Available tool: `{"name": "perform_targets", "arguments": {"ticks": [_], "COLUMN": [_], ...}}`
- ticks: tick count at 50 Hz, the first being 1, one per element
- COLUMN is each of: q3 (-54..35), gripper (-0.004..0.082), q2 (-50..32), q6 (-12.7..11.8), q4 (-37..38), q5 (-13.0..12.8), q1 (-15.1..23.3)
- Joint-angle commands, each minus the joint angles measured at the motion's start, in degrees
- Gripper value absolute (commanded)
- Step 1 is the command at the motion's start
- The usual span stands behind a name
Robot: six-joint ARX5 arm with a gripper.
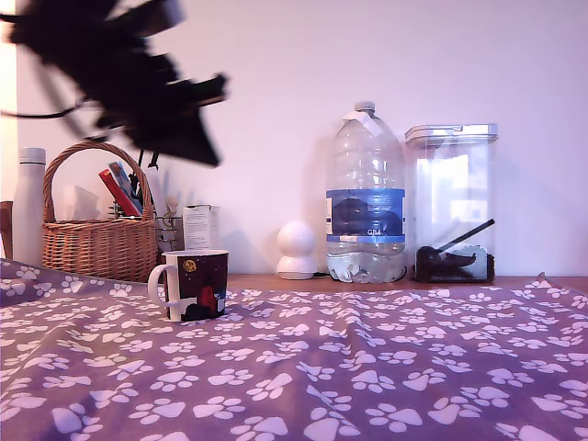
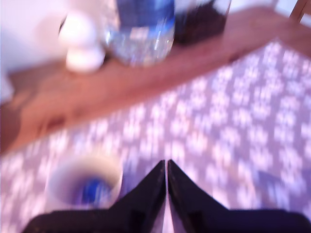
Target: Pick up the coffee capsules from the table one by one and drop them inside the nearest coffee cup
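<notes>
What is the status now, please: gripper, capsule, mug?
Gripper shut, empty, raised above the mug. Blue capsule lies inside the mug. No other capsule visible on the paw-print cloth. Nothing in the way.

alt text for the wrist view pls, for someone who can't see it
Blurred view down past the shut black gripper onto the coffee cup, with a dark-blue coffee capsule inside it, standing on the purple paw-print table. Behind, on a brown wooden ledge, stand a white round ornament, a water bottle and a dark container.
</notes>
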Motion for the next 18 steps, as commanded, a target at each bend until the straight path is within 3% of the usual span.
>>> {"name": "perform_targets", "arguments": {"ticks": [1,10,18], "q3": [-3.1,-9.5,-11.1], "gripper": [-0.0019,-0.0019,-0.0019], "q2": [-4.3,-13.1,-18.3], "q6": [-1.1,-3.1,-3.4], "q4": [1.0,-0.6,-4.4], "q5": [-0.1,-0.1,-0.1], "q1": [0.0,0.0,0.0]}}
